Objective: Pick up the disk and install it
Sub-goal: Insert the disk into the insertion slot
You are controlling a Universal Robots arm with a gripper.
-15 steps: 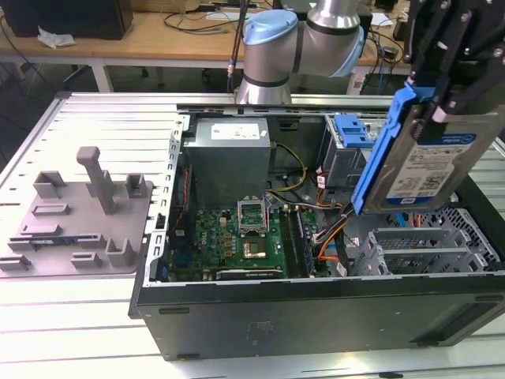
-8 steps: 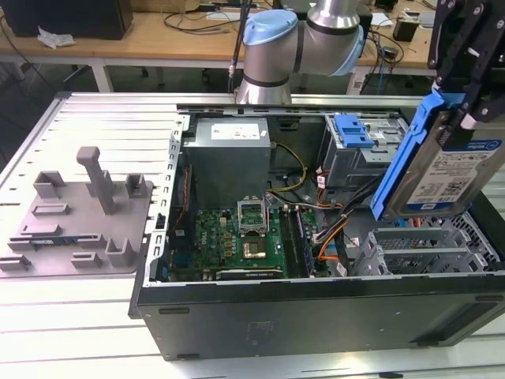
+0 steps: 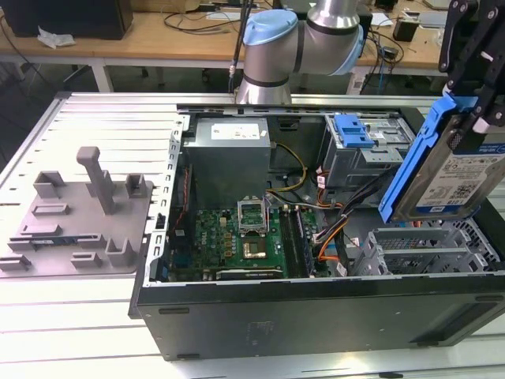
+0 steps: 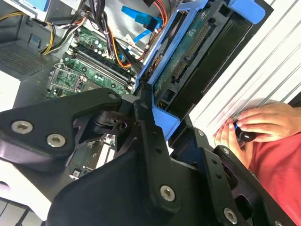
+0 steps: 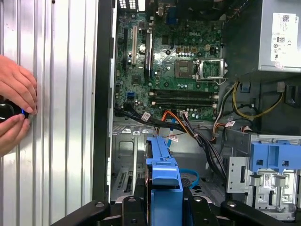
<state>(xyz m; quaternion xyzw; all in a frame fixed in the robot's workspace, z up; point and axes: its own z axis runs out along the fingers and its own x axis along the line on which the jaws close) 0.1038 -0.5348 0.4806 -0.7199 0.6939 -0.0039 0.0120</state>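
The disk [image 3: 456, 175], a silver drive with a white-and-blue label in a bright blue carrier frame, hangs tilted on edge above the drive cage [image 3: 430, 251] at the exterior view's right end of the open computer case. My gripper [image 3: 472, 106] is shut on its upper end. The second wrist view has the black fingers [image 4: 146, 123] clamped on the blue frame, with the disk [image 4: 190, 59] showing its circuit-board underside. In the first wrist view the disk [image 5: 163, 175] shows edge-on over the cage floor, gripper [image 5: 164, 207] just behind it.
The case holds a green motherboard [image 3: 246, 234], a grey power supply box [image 3: 229, 150], loose cables [image 3: 347, 207] and a second blue carrier in a bay [image 3: 353, 130]. A grey fixture plate [image 3: 79, 215] lies on the slatted table. A person's hand [image 5: 14, 101] rests beside the case.
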